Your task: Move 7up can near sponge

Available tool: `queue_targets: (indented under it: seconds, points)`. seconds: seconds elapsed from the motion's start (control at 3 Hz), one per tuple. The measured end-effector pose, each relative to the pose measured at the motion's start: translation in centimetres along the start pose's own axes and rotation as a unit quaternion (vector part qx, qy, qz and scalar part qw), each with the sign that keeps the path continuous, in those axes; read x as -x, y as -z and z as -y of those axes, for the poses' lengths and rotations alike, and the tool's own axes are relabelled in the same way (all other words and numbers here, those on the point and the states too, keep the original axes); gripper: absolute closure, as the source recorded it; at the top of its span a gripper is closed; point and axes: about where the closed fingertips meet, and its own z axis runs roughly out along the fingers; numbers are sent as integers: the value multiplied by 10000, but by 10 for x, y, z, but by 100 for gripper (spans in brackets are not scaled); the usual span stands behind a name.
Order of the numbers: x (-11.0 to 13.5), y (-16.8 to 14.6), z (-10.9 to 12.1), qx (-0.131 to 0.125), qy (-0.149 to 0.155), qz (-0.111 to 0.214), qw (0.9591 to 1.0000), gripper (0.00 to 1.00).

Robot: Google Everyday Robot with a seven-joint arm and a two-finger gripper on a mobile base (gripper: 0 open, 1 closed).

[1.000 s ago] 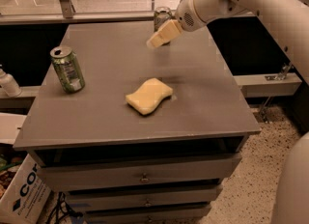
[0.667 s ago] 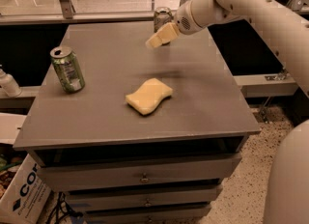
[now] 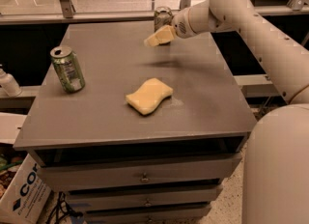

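Observation:
The 7up can [image 3: 162,15], silvery with a silver top, stands upright at the far edge of the grey cabinet top [image 3: 203,97]. My gripper [image 3: 157,37] hangs just in front of the can, a little above the surface and pointing left and down. It overlaps the can's lower part. I cannot tell whether it touches the can. The pale-yellow sponge [image 3: 149,95] lies flat in the middle of the top, well in front of the can and the gripper.
A bright-green can [image 3: 68,69] stands upright near the left edge. My white arm [image 3: 270,39] reaches in from the right and fills the lower right corner. A white bottle [image 3: 8,84] sits on a lower ledge at left. Drawers are below the top.
The gripper has stayed by the 7up can, shifting barely left. More of my arm now fills the lower right. The cans and sponge have not moved.

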Motion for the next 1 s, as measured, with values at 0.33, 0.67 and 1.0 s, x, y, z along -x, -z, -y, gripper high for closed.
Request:
queue_targets:
  seconds: [0.33, 0.67, 1.0]
  points:
    - [6, -27, 13, 338, -12, 461, 9984, 0]
    - [10, -42, 26, 562, 73, 812, 9951, 0]
    - [10, -49, 34, 680, 99, 1012, 9925, 20]
